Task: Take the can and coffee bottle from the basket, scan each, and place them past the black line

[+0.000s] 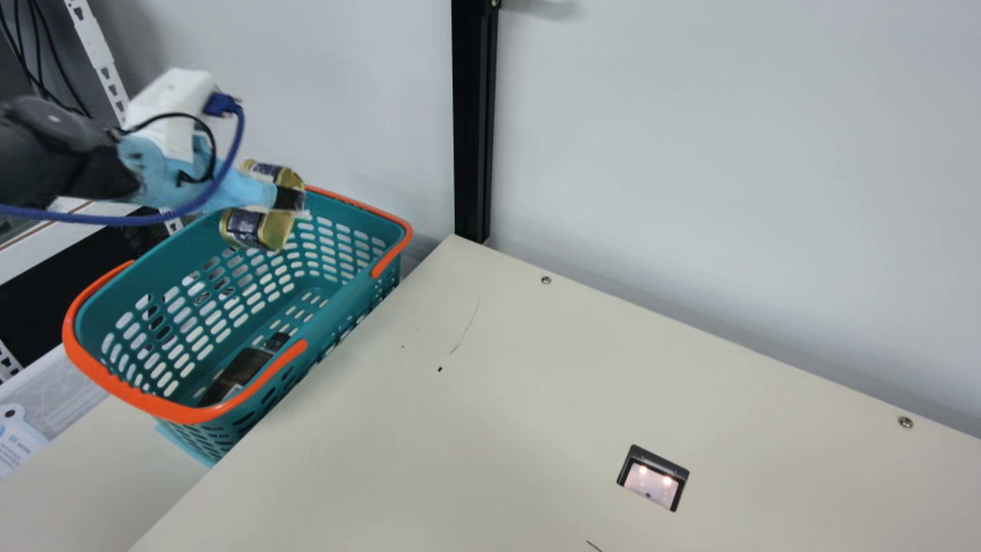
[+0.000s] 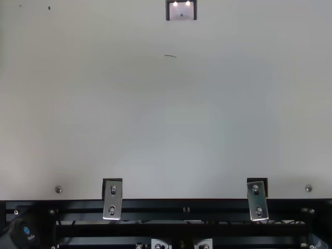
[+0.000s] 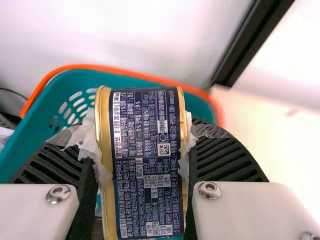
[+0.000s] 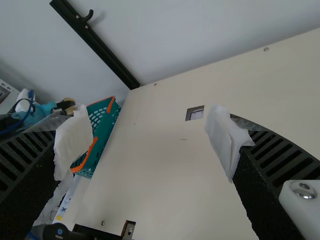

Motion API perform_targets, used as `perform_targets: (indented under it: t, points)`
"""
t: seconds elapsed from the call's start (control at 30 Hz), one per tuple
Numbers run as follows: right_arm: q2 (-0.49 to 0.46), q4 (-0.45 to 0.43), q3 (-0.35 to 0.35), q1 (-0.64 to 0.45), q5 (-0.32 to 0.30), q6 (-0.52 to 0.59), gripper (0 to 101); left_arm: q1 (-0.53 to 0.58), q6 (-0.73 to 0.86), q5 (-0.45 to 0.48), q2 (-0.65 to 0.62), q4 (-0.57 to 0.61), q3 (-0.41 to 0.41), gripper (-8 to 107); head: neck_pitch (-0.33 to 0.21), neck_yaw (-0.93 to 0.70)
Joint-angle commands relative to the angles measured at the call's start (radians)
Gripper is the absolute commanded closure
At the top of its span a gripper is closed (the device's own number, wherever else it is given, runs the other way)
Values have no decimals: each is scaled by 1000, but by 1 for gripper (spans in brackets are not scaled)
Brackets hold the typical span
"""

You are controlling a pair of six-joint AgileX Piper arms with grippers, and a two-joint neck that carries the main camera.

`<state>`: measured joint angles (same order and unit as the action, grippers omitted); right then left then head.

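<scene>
Over the basket (image 1: 337, 287), the left gripper (image 3: 141, 135) is clamping the can (image 3: 148, 200).
Behind it a wall (image 1: 690, 153) is rising; to its right the table (image 1: 460, 429) is spreading, looking hard. The right gripper (image 4: 150, 145) is holding its fingers apart. Below the left gripper the bottle (image 1: 239, 372) is lying, probably slippery, wanting a hold round its middle. The can is looking stiff but slick, likely safest by its sides.
</scene>
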<state>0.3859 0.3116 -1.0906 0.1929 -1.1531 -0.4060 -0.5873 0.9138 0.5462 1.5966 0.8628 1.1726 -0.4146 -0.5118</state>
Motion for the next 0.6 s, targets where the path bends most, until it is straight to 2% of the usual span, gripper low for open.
perform_targets:
  t: [0.0,0.27,0.57]
  points:
    - [0,0,0,0,0,0,0,-3,-88,31,-163,43,-55,89,-18,-19]
    - [0,0,0,0,0,0,0,-29,-387,181,-424,96,-168,89,-18,-19]
    - [0,0,0,0,0,0,0,-86,-715,379,-646,172,-231,89,-18,-19]
